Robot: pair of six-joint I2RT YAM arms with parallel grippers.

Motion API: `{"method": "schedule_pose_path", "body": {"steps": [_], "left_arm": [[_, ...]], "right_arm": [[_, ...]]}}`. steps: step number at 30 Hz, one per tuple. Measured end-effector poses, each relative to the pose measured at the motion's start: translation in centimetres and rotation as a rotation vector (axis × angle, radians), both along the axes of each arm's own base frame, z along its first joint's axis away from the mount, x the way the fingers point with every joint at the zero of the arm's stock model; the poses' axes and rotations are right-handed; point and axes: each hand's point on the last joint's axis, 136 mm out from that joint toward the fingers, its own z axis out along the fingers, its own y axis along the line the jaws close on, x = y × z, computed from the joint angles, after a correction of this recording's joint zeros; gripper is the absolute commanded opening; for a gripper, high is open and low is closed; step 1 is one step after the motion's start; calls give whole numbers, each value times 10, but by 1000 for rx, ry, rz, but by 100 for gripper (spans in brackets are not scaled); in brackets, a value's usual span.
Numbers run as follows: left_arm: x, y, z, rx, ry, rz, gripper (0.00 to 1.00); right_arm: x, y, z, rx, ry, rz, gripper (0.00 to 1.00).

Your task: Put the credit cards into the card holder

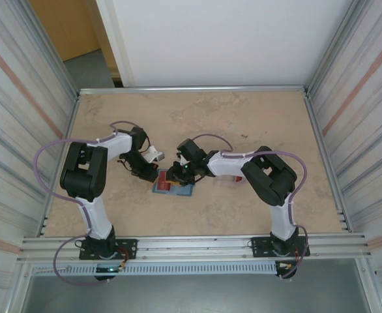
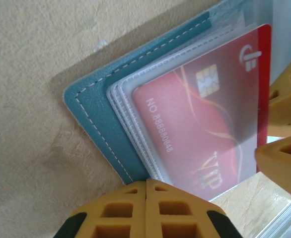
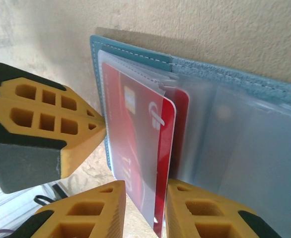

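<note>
The teal card holder point(image 1: 173, 188) lies open on the table, its clear sleeves point(image 3: 245, 144) fanned out. A red credit card point(image 3: 145, 148) printed "VIP" sits partly inside one sleeve, with its near edge sticking out. My right gripper point(image 3: 145, 208) is open, one finger on each side of that edge and a gap showing on the left side. A second red card point(image 3: 182, 114) shows in a sleeve behind it. My left gripper point(image 2: 146, 184) is shut, its tips pressed against the edge of the holder point(image 2: 93, 114) beside the card point(image 2: 200, 134).
Both arms meet over the holder near the table's middle point(image 1: 178, 175). A clear plastic edge point(image 2: 284, 223) lies just beside the holder. Something red point(image 1: 236, 177) lies under the right arm. Metal rails point(image 1: 191, 89) and striped walls enclose the beige tabletop point(image 1: 243, 117).
</note>
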Motion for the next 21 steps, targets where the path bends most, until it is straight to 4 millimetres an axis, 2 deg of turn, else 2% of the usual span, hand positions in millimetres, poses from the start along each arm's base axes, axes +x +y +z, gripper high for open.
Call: {"method": "schedule_pose_path", "body": {"steps": [11,21], "left_arm": [[0,0,0,1,1,1,4],[0,1,0,2,-1,6,8]], "right_arm": [[1,4,-5,-20,18,5,25],[-1,-1,-2,-72,-23,43,30]]}}
